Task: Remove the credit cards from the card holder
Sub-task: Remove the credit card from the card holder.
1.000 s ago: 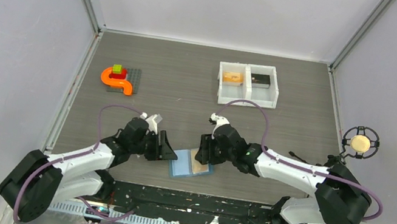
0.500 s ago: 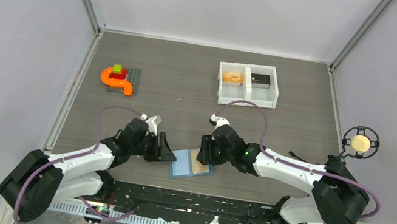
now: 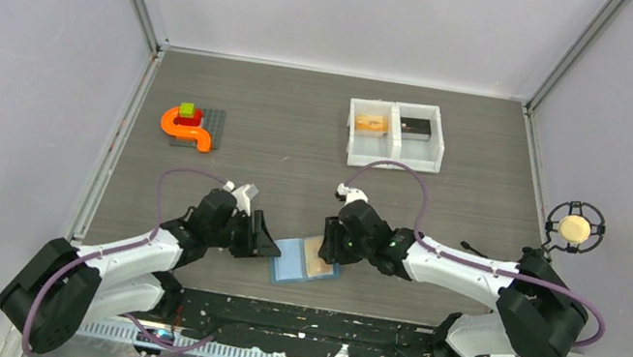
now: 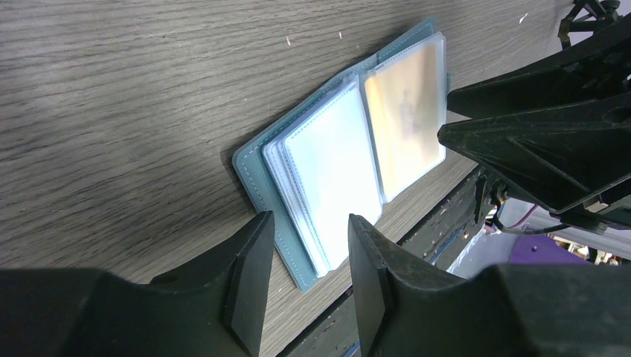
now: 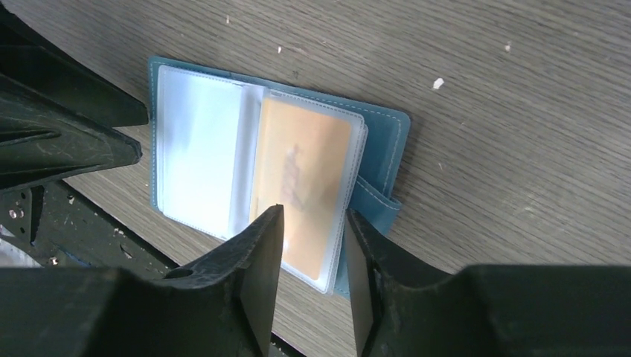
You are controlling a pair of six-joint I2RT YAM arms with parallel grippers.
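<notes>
Left gripper (image 3: 267, 241) sits low over the near part of the grey wood-grain table (image 3: 300, 136). Its two dark fingers (image 4: 249, 260) are spread, with a clear gap between them. In the left wrist view the tips stand over the near-left corner of the card holder (image 3: 285, 269), and nothing is pinched between them.

The card holder lies open and flat close to the table's front edge, between the two grippers, with its light-blue stitched cover (image 4: 257, 160) facing down. Clear plastic sleeves (image 4: 327, 163) are stacked on it like pages. Those on the left half look pale and glossy, and glare hides whether they hold anything. The top sleeve on the right half holds an orange-yellow card (image 5: 305, 171) with a blurred dark marking at its middle. A small blue tab (image 5: 372, 197) sticks out from the cover's right edge.

To the right, the right gripper (image 3: 327, 244) is also parted. Its fingertips (image 5: 271, 223) straddle the right edge of the orange-yellow card's sleeve without closing on it.

Along the far side of the table, an orange curved toy piece (image 3: 184, 128) sits at the left beside a grey plate (image 3: 213, 121). Farther right is a white two-compartment tray (image 3: 391, 162), with an orange card (image 3: 370, 122) in its left compartment and a dark card (image 3: 415, 126) in its right one.
</notes>
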